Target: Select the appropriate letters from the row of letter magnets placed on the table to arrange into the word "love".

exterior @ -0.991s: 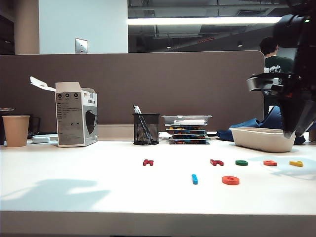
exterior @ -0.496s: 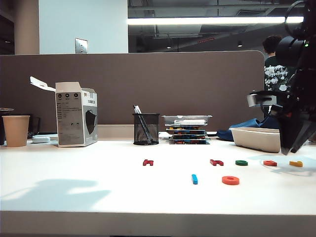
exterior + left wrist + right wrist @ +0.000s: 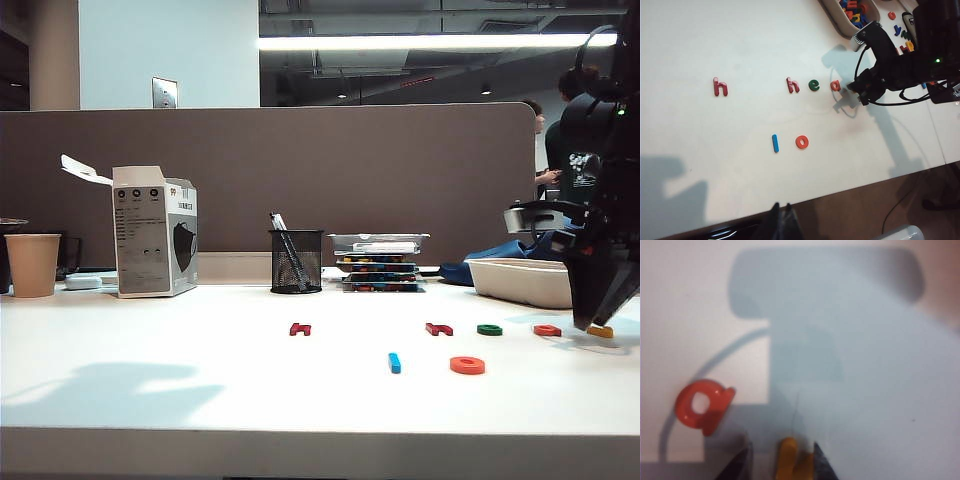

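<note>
Right gripper (image 3: 780, 460), jaws open, straddles the yellow V (image 3: 788, 458) at the row's right end, apparently not yet clamped; an off-centre closure may flick it toward the orange-red letter (image 3: 702, 405). Left gripper (image 3: 781, 215), seemingly closed, hangs idle.

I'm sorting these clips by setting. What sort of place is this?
Probably an open-plan office: a white desk backed by a grey partition, a mesh pen holder, and ceiling strip lighting behind.
</note>
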